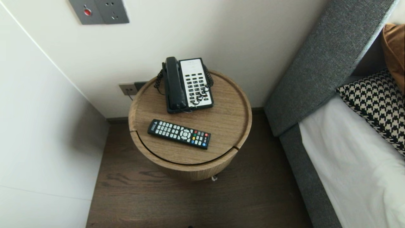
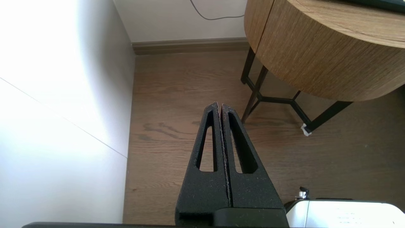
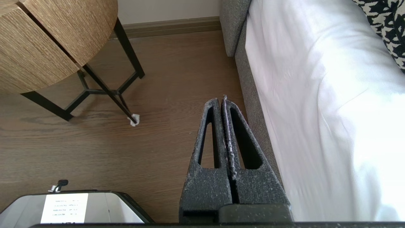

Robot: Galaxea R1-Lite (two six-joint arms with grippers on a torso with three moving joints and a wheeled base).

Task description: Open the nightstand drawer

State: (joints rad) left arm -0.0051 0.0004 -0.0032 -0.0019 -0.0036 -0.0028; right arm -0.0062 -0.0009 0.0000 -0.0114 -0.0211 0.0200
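Observation:
A round wooden bedside table [image 1: 227, 126] stands against the wall in the head view. On it lie a black remote control [image 1: 179, 133] near the front and a black-and-white desk phone [image 1: 189, 84] with its handset on the cradle at the back. Neither arm shows in the head view. My left gripper [image 2: 220, 106] hangs shut and empty above the wooden floor, left of the table's body [image 2: 326, 53]. My right gripper [image 3: 221, 100] is shut and empty too, over the floor between the table's black legs [image 3: 107, 91] and the bed.
A bed with a white sheet [image 1: 354, 164], grey frame [image 1: 316, 69] and a houndstooth pillow [image 1: 376, 101] fills the right. A white wall panel [image 1: 41, 126] closes the left. Wall sockets [image 1: 99, 11] sit above the table. My white base [image 3: 69, 207] shows low in both wrist views.

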